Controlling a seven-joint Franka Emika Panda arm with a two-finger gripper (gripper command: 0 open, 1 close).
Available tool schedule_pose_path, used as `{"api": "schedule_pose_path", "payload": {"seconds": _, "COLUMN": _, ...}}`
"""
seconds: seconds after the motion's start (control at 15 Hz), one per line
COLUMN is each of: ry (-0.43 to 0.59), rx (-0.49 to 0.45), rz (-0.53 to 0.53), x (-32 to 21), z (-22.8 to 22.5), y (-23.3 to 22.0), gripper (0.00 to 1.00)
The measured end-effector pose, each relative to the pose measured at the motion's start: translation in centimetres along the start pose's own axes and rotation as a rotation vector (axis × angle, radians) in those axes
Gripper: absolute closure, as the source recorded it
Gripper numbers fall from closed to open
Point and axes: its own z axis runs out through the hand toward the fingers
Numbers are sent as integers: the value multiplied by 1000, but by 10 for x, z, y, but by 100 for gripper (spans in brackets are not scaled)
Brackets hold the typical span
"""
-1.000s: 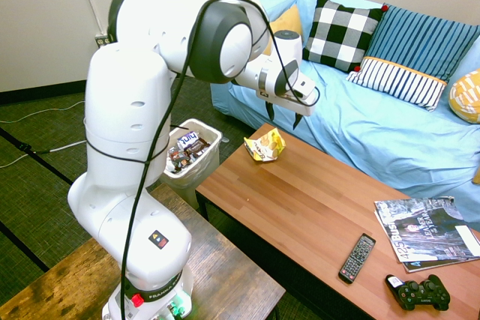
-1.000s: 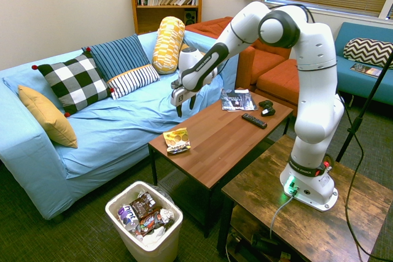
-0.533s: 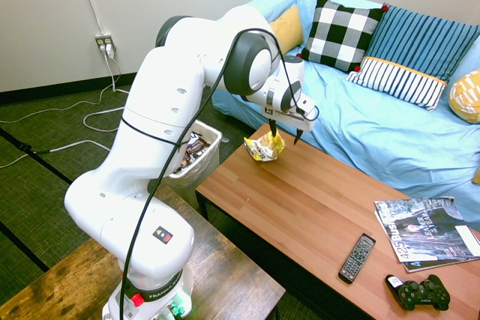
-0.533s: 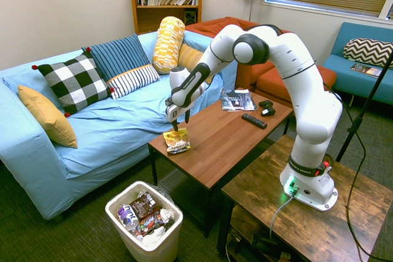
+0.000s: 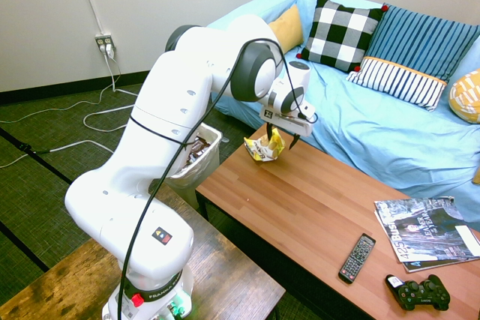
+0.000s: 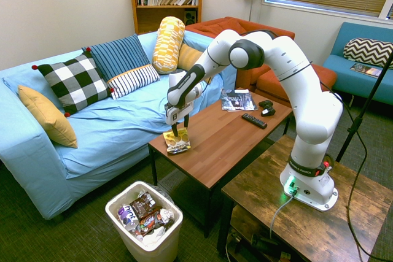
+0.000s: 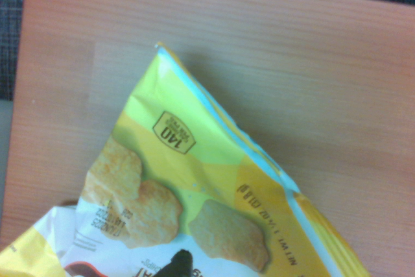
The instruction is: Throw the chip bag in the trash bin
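In the first exterior view, the hand (image 5: 281, 139) stands wide, fingers pointing down over the chip bag (image 5: 265, 146), likely so the pair can straddle the foil before pinching it. The bag lies crumpled at the far left end of the counter (image 5: 300, 204). The trash bin (image 5: 215, 146) stands on the floor just left of that end, so the carry should be short.

In the second exterior view, the bin, here on the near left, holds wrappers (image 6: 146, 216) below its rim; the bag would probably best be let go over the middle. The fingertips reach down at the bag's upper edge.

In the wrist view, a folded corner of the bag sticks up, which may offer an easy edge to grip.
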Motion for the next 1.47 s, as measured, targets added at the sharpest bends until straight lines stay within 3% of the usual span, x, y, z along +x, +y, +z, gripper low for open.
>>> {"api": "schedule_pose_path", "payload": {"seconds": 0.47, "ry": -56, "rx": 0, "rz": 0, "x": 2, "z": 13, "y": 0, "gripper": 100}}
{"api": "schedule_pose_path", "payload": {"seconds": 1.47, "ry": -61, "rx": 19, "rz": 2, "x": 4, "z": 10, "y": -2, "gripper": 100}}
